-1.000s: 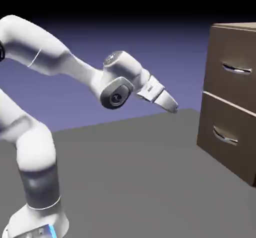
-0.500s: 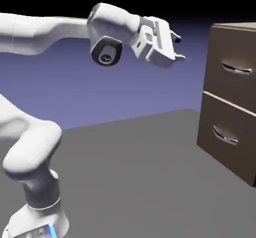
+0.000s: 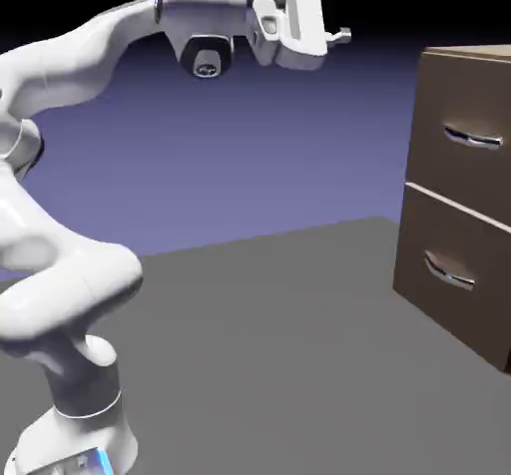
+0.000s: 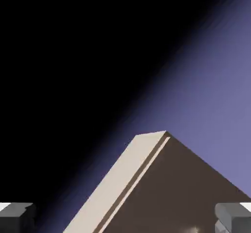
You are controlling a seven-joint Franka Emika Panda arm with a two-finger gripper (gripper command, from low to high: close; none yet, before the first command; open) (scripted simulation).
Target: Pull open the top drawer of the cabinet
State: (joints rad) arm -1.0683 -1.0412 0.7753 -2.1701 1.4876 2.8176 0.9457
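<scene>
Two stacked drawers on the cabinet — bring gripper, jaws spread wide and empty, down level with the top drawer handle.

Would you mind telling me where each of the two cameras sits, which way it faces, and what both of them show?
Exterior view: fixed beside the robot, looking across the grey table; the white arm rises from the lower left, its gripper open, high near the top edge, clear of the cabinet and its top drawer.
Hand view: on the hand, looking along the gripper; two grey fingertips at the bottom corners, the cabinet's upper corner between them against the backdrop.
Shared: the cabinet and the gripper's fingers.
</scene>
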